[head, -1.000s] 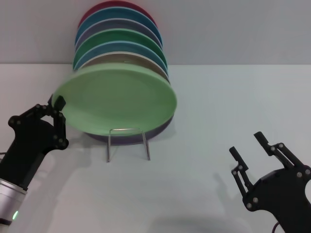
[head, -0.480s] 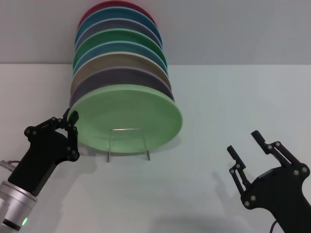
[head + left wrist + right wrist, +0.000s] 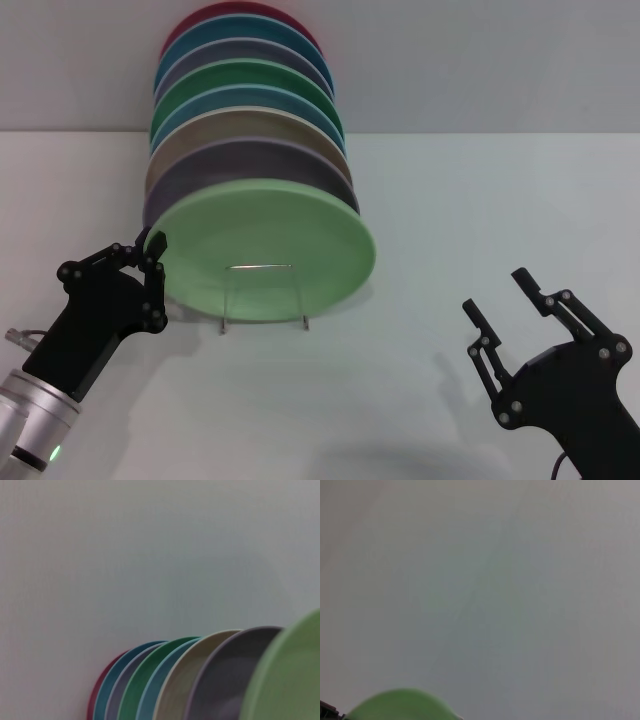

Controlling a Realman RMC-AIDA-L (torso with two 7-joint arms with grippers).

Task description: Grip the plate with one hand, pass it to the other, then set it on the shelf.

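The pale mint-green plate [image 3: 265, 255] stands tilted at the front of a row of plates on the wire shelf [image 3: 224, 318], leaning against the lavender plate [image 3: 230, 165] behind it. One wire loop of the shelf shows in front of the plate's lower part. My left gripper [image 3: 150, 245] is shut on the plate's left rim. In the left wrist view the plate [image 3: 290, 680] fills the near corner. My right gripper [image 3: 495, 292] is open and empty, low over the table to the right, well apart from the plate. A green blur of the plate [image 3: 402, 707] shows in the right wrist view.
Several upright plates fill the shelf behind the mint one: beige [image 3: 210, 125], blue, darker green [image 3: 250, 75], grey-purple, teal and dark red. They also show in the left wrist view [image 3: 165, 680]. The pale table [image 3: 480, 200] runs back to a grey wall.
The mint plate has come down and to the right, from a flatter tilt to leaning on the lavender plate. My left gripper moved right and down with it. The right gripper shifted slightly left.
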